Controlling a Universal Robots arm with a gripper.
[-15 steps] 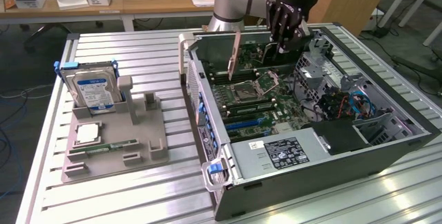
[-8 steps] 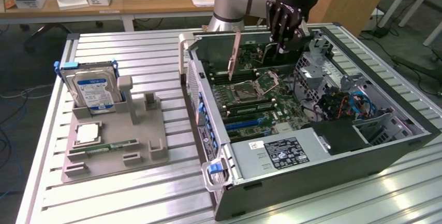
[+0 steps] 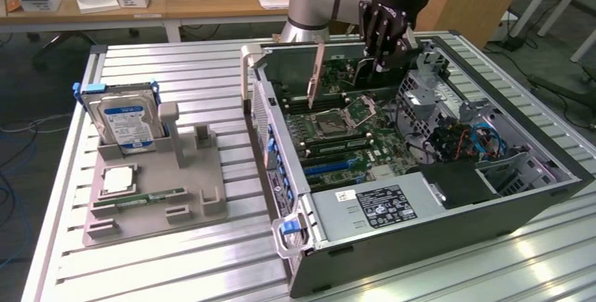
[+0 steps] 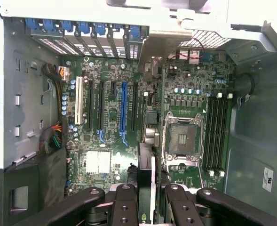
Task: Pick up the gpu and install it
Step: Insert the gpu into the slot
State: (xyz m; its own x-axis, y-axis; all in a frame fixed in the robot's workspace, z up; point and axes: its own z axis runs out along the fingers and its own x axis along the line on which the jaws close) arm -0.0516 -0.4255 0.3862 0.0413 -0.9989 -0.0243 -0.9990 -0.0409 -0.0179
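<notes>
Arm's gripper (image 3: 384,63) is down over the open computer case (image 3: 419,246), which lies on its side on the slatted metal table (image 3: 186,58), toward the table edge on the exterior view's right. Fingers (image 4: 125,203) are clenched on the gpu (image 3: 319,72), one either side of the card.

Position: the gpu is held up inside the case opening, above the motherboard (image 3: 373,141), near the CPU socket. Cannot tell how close its lower edge is to the board.

Orientation: card stands on edge, faces vertical. In the wrist view the gpu (image 4: 153,179) shows edge-on, a thin pale line between the fingers. Its long axis runs parallel to the expansion slots (image 4: 124,108) and points from the fingers toward the rear wall with the blue slot latches (image 4: 82,26). The line sits between the slots and the CPU socket (image 4: 183,141). In the exterior view the end toward the rear wall is a narrow, upright, brownish strip.

Elsewhere: grey fixture (image 3: 149,176) sits near the table edge on the exterior view's left. A hard drive (image 3: 125,117) stands upright in it and a memory stick (image 3: 139,197) lies flat
</notes>
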